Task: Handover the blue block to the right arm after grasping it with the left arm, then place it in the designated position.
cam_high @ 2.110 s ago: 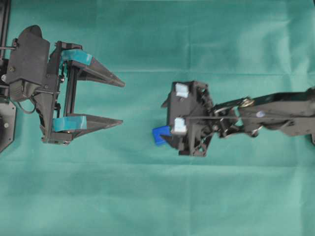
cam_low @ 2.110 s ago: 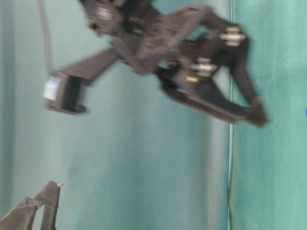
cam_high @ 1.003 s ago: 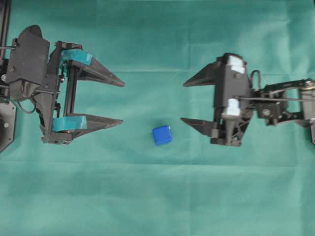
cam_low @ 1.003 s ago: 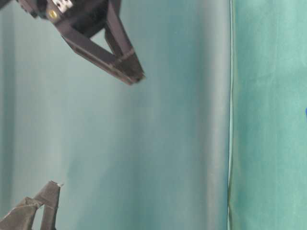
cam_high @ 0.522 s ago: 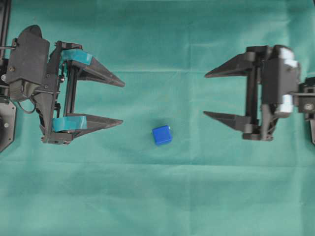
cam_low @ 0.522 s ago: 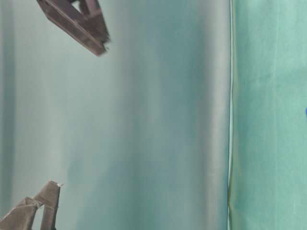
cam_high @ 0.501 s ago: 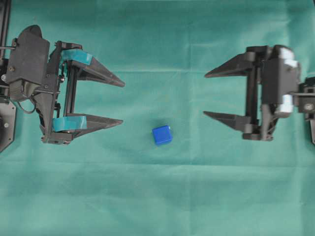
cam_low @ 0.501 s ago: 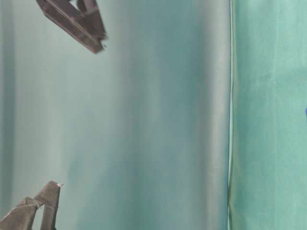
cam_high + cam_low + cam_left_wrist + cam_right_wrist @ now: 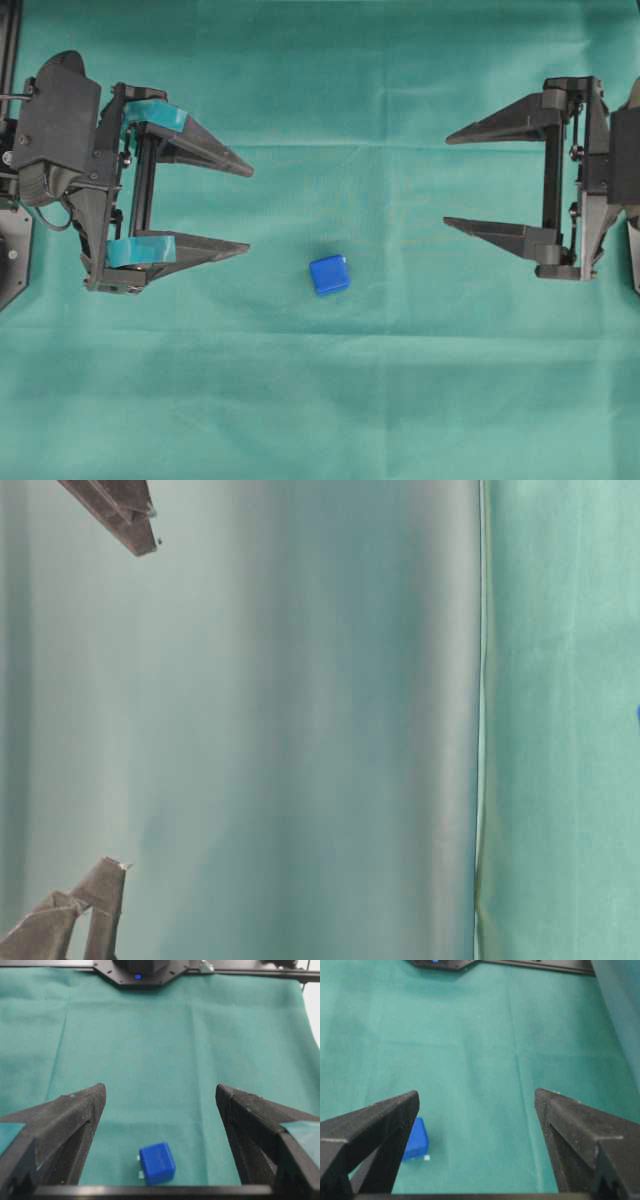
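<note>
1. Overhead: the block [image 9: 329, 274] lies free on the green cloth [image 9: 330, 400], a little below centre. The left gripper [image 9: 245, 207] sits at 9 o'clock of the frame, teal-taped fingers [image 9: 155, 115] spread wide, tips pointing toward 3 o'clock. The block is at about 4 o'clock from its lower tip, near but apart. The right gripper [image 9: 448, 178] sits at 3 o'clock, plain black fingers also wide, tips pointing toward 9 o'clock. The block is at roughly 8 o'clock from its lower tip, well apart. Neither gripper holds anything.

2. Table-level: the view is turned sideways. One dark finger tip [image 9: 125, 515] shows at 11 o'clock and another [image 9: 85, 915] at 7 o'clock; cannot tell which arm each belongs to. A sliver of blue [image 9: 637, 713] sits at the 3 o'clock edge.

3. Left wrist: fingers [image 9: 65, 1120] stand wide at both sides. The block [image 9: 157, 1163] rests on the cloth at 6 o'clock, between them, touching neither. Small white marks [image 9: 139, 1166] show at its left edge.

4. Right wrist: fingers [image 9: 580, 1130] are wide. The block [image 9: 416, 1140] lies at 8 o'clock, partly hidden by the left-hand finger. One white mark [image 9: 426, 1158] sits just beside its lower corner.
</note>
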